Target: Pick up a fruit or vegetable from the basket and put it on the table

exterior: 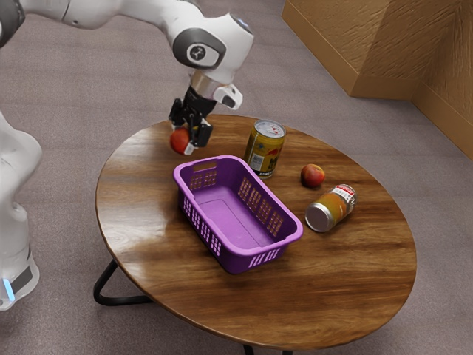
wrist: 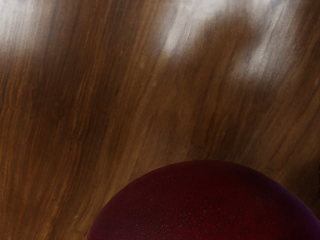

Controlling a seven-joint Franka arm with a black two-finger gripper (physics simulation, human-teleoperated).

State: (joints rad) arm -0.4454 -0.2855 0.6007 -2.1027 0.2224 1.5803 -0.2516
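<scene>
A round red fruit [exterior: 179, 141] is held between the two fingers of the black gripper [exterior: 187, 139], in the upper left part of the exterior view, near the edge of the round wooden table [exterior: 140, 200]. Whether the fruit is touching the tabletop cannot be told. In the wrist view its dark red, rounded surface is seen close up against the wood grain. The gripper is carried by the white arm [exterior: 220, 48], which is reached in from the exterior view's upper left. The purple basket [exterior: 238, 262] is placed upright at the centre of the frame, with its sides pierced by slots. Just beyond its rim, above centre, a yellow can [exterior: 267, 151] is stood upright. Right of centre, a red-orange fruit [exterior: 312, 175] is seen on the table, with a second can [exterior: 330, 210] laid on its side just below it.
</scene>
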